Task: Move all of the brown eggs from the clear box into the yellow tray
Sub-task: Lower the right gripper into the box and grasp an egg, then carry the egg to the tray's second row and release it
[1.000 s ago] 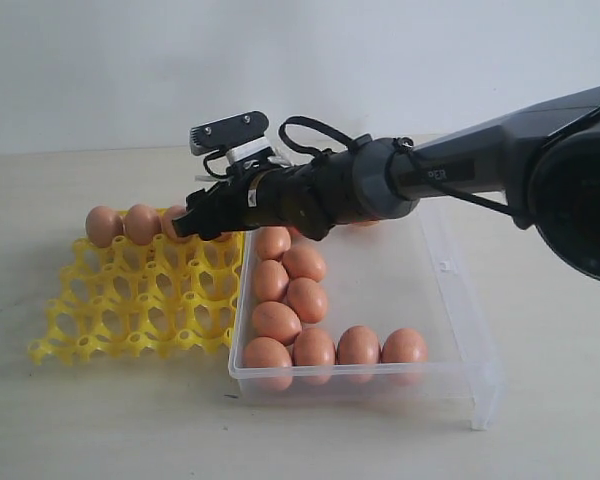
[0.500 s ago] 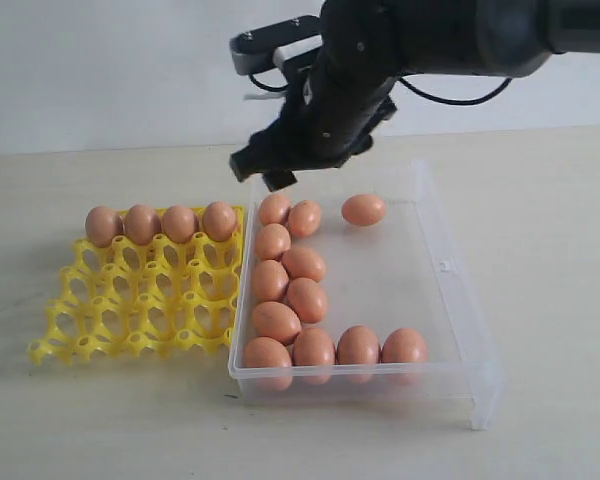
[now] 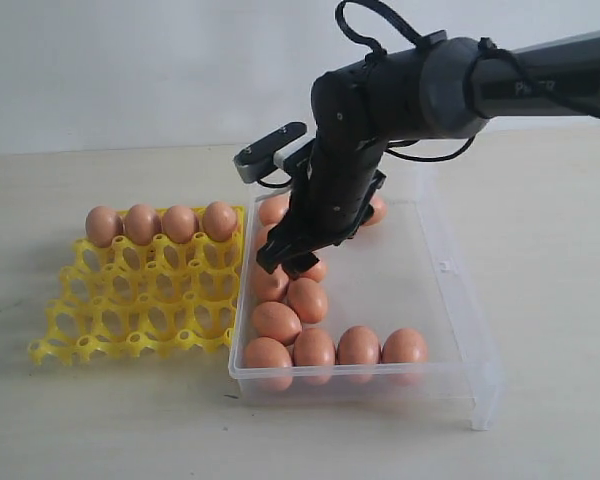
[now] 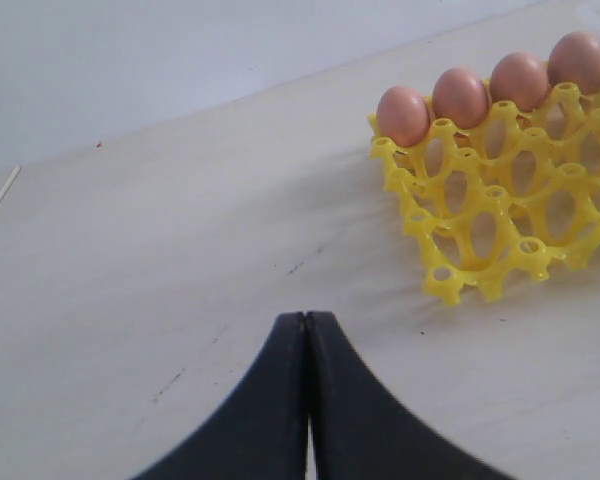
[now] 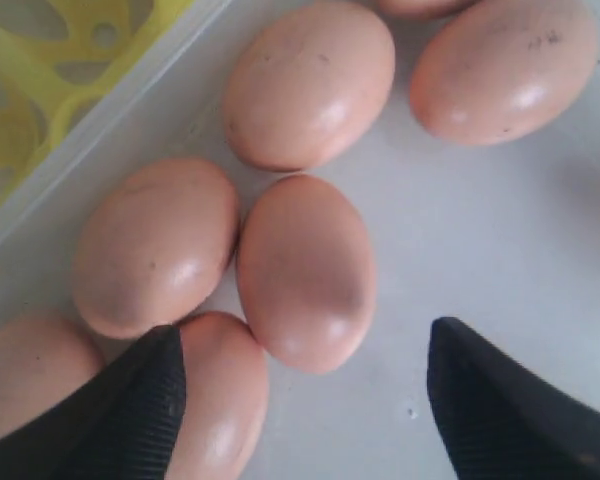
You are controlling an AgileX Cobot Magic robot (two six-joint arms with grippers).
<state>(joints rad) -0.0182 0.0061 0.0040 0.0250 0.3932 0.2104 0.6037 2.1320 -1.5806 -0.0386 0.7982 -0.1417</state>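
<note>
The yellow tray (image 3: 130, 300) lies on the left with a row of brown eggs (image 3: 160, 223) in its far cups. Beside it the clear box (image 3: 450, 290) holds several more brown eggs (image 3: 315, 348) along its left and near sides. My right gripper (image 3: 283, 262) hangs open low inside the box over the left column of eggs. In the right wrist view the right gripper (image 5: 305, 335) has one egg (image 5: 305, 270) lying just ahead of its wide-apart fingers, and nothing is gripped. The left gripper (image 4: 306, 318) is shut and empty above bare table, with the yellow tray (image 4: 480, 230) off to one side.
The box's left wall (image 5: 100, 130) runs close along the tray edge beside the right gripper. One egg (image 3: 375, 210) lies at the box's far side, partly hidden by the arm. The right half of the box floor is mostly bare.
The right gripper left the tray's back row, rose above the box, then came down into the box over the left column of eggs. It stayed open throughout.
</note>
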